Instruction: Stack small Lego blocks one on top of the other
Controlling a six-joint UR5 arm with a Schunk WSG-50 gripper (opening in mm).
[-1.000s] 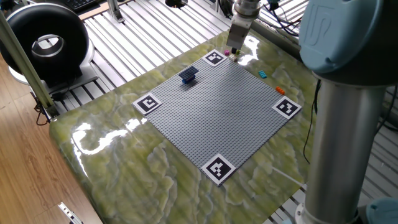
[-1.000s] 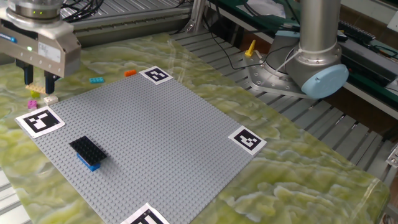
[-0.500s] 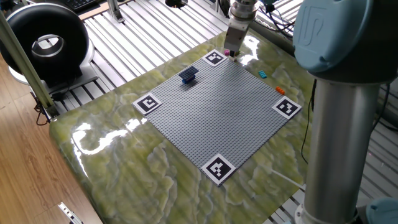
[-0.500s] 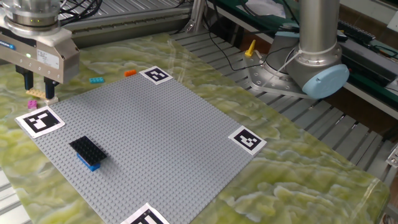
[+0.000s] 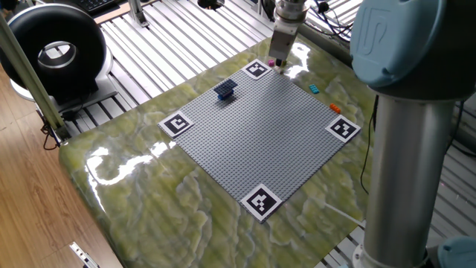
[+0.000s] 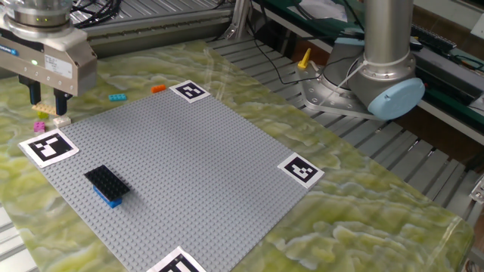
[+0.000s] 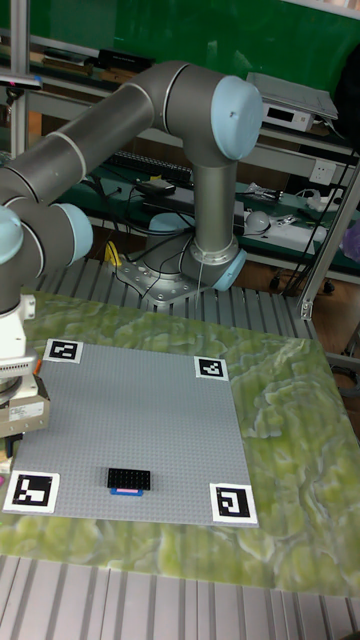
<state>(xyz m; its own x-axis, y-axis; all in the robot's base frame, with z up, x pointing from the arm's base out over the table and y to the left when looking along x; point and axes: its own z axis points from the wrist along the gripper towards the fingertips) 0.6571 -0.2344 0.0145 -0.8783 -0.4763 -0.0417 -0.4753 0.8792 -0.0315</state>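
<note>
My gripper holds a tan block over the baseplate's far-left corner, just above a cluster of small Lego blocks: a yellow-green one under the tan block, a pale one and a magenta one. In one fixed view the gripper stands at the table's far corner. A cyan block and an orange block lie on the marble beside the plate. A black brick on a blue one is stacked on the grey baseplate; it also shows in the tall fixed view.
Black-and-white marker squares sit at the baseplate's corners. The arm's base stands beyond the table's right side. A yellow object lies on the metal frame near it.
The gripper dipped toward the loose blocks half a second ago and is now slightly higher again. Only the tan block has moved, along with the gripper.
</note>
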